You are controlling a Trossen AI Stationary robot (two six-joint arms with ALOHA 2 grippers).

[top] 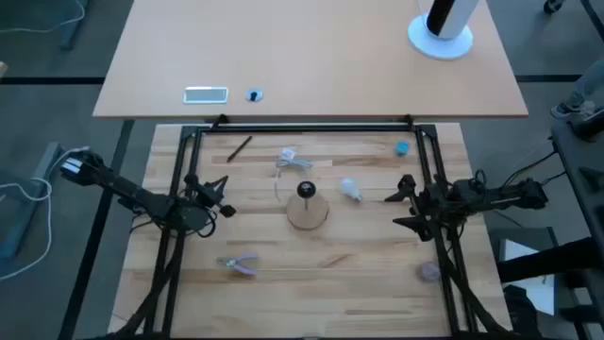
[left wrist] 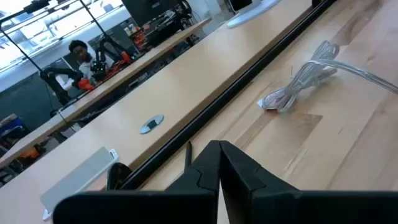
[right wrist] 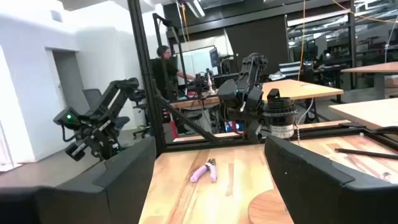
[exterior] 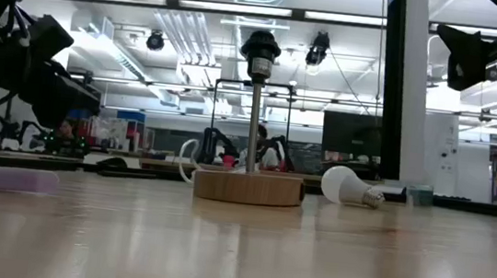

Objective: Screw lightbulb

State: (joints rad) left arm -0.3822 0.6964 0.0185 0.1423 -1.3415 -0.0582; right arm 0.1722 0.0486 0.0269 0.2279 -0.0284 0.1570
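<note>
The bulb (top: 351, 190) lay on its side on the table (top: 189, 274), just right of the lamp base (top: 308, 213) and left of the right pincer (top: 401, 210), not touching either. The left pincer (top: 218, 195) hung clenched over the table's left part, well away from the bulb, and waited. The lamp base was a flat round wooden disc with a thin metal post carrying a black ribbed socket (exterior: 260, 52) on top, opening upward. The bulb was frosted white, a smooth rounded globe narrowing to a silvery threaded cap (exterior: 371, 197); it would probably roll or slip under an off-centre squeeze. The right pincer stood released, its fingers spread wide, raised above the table and facing the lamp. To my mind, picking up the bulb was the step in hand. Doing it well would call for closing gently across the globe's widest part, leaving the cap free, then holding the cap plumb over the socket before turning.
</note>
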